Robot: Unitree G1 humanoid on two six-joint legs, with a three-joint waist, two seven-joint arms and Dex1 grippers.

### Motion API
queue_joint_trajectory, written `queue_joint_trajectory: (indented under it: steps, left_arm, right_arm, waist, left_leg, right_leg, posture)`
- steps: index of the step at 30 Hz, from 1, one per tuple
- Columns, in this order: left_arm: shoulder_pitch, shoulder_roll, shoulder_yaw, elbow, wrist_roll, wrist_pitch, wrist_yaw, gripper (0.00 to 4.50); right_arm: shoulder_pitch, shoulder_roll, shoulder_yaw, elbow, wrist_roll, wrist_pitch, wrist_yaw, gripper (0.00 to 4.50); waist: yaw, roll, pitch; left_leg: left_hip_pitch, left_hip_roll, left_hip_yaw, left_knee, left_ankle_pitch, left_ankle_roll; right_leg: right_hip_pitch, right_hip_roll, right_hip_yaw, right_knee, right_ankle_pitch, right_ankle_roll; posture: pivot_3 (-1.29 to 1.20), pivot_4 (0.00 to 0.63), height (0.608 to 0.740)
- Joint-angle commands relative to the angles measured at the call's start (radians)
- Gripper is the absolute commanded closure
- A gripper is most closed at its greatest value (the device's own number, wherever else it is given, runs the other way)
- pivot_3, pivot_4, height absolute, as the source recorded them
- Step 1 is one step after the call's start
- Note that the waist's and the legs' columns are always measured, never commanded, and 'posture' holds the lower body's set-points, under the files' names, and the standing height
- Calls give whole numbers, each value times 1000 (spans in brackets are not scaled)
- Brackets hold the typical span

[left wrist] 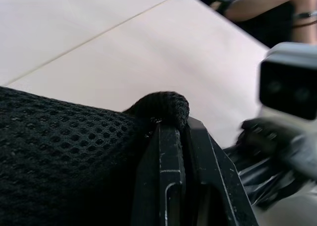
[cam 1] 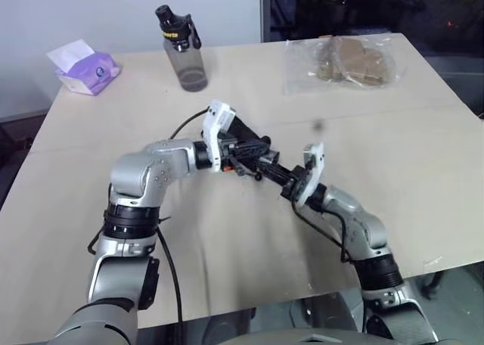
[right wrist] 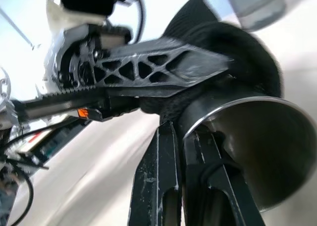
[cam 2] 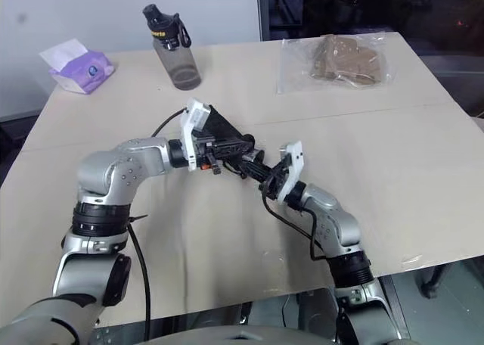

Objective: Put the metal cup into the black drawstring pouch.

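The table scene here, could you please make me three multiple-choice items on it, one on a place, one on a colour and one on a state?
1. Where does the water bottle stand?
A. between the tissue pack and the clear plastic bag
B. at the table's near edge
C. inside the pouch

2. What colour is the tissue pack?
A. green
B. purple
C. red

3. What does the right gripper hold?
A. nothing, fingers wide apart
B. the bottle's cap
C. the rim of the metal cup

Answers: 1 A, it stands at the far side between the two. 2 B, its wrapper is purple. 3 C, the right wrist view shows the fingers shut on the rim, against the black drawstring pouch that the left gripper pinches.
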Motion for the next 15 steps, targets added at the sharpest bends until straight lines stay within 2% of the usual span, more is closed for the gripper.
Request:
queue_joint_trajectory:
  steps: [1, 3, 5, 9, 11, 15]
  left_arm:
    - [-38, -2, 39, -51, -108, 87, -22, 4410]
    - [-39, 2, 52, -64, -144, 125, -27, 4410]
    - [-30, 8, 58, -89, -177, 153, -39, 4410]
    - [-23, 4, 66, -119, -222, 169, -44, 4410]
    - [-26, 5, 66, -120, -226, 159, -44, 4410]
    - [-18, 32, 62, -114, -217, 140, -61, 4410]
  right_arm:
    - [-71, -15, 77, 13, -137, -119, 9, 4500]
    - [-91, -12, 57, 27, -145, -138, 0, 4500]
    - [-109, 16, -7, 25, -76, -113, -5, 4500]
    - [-150, 65, -146, 27, 126, 52, -26, 4500]
    - [-147, 55, -154, 20, 151, 93, -12, 4500]
    - [-105, 28, -205, -31, 300, 238, 22, 4500]
  waist:
    - [0, 0, 0]
    - [1, 0, 0]
    - [2, 0, 0]
    - [3, 0, 0]
    - [4, 0, 0]
    - [3, 0, 0]
  left_leg:
    - [0, 0, 0, 0, 0, 0]
    - [0, 0, 0, 0, 0, 0]
    - [0, 0, -1, 0, 0, 0]
    - [0, 0, -2, 0, 0, 0]
    - [0, 0, -2, 0, 0, 0]
    - [0, 0, -1, 0, 0, 0]
  right_leg:
    - [0, 0, 0, 0, 0, 0]
    - [0, 0, 0, 0, 0, 0]
    - [0, 0, 0, 0, 0, 0]
    - [0, 0, 0, -1, 0, 0]
    - [0, 0, 0, -1, 0, 0]
    - [0, 0, 0, -1, 0, 0]
  posture:
    - [0, 150, 740]
    - [0, 150, 740]
    - [0, 150, 740]
    - [0, 150, 740]
    - [0, 150, 740]
    - [0, 150, 740]
